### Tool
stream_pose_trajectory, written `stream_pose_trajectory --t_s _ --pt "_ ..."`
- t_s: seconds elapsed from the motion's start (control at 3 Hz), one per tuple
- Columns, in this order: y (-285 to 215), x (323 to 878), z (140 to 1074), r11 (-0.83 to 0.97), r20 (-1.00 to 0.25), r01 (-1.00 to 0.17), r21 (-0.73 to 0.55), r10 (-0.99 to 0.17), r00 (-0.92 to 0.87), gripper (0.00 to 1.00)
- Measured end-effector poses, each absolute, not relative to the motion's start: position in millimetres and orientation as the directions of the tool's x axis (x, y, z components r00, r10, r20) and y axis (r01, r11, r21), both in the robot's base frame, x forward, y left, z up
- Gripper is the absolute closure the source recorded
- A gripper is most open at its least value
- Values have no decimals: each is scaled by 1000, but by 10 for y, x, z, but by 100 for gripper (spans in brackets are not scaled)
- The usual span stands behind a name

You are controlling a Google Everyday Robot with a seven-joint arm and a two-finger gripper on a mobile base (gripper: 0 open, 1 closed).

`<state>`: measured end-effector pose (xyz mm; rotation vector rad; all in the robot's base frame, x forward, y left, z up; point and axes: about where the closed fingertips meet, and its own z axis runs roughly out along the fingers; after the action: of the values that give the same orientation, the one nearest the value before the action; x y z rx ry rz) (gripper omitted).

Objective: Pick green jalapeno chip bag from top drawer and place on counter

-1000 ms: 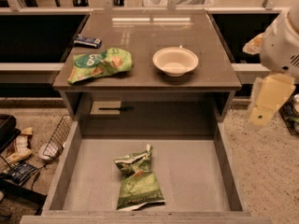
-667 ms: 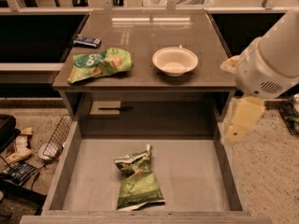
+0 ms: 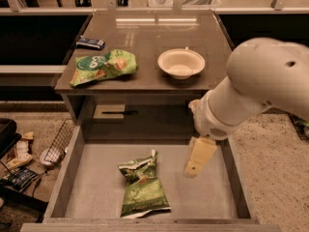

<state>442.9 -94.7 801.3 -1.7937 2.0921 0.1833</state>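
Note:
The green jalapeno chip bag (image 3: 143, 186) lies crumpled on the pale bottom of the open top drawer (image 3: 212, 197), left of centre, its crinkled whitish edge pointing towards the back. The glossy grey-brown counter (image 3: 159, 33) is above and behind the drawer. My gripper (image 3: 198, 157), cream-coloured, hangs from the big white arm (image 3: 251, 91) that comes in from the right. It is over the drawer's right half, to the right of the bag and above it, apart from it.
On the counter lie a lighter-green bag (image 3: 103, 66), a white bowl (image 3: 181, 63) and a small dark packet (image 3: 90, 42). A small beige panel sits under the counter. A wire basket (image 3: 58, 144) and clutter (image 3: 19, 158) are on the floor at the left.
My arm has swung in from the right and down, bringing the gripper from beside the cabinet to over the drawer's right half. The bag has not moved.

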Motion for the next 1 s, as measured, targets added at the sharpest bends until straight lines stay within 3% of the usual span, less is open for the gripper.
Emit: stream_pose_trajectory --t_s 0.67,1.0 --pt "-298 3927 7145 156 -364 -988 -19 -921 -138 0" --pt "-115 3925 6752 162 -352 -987 -16 -925 -146 0"
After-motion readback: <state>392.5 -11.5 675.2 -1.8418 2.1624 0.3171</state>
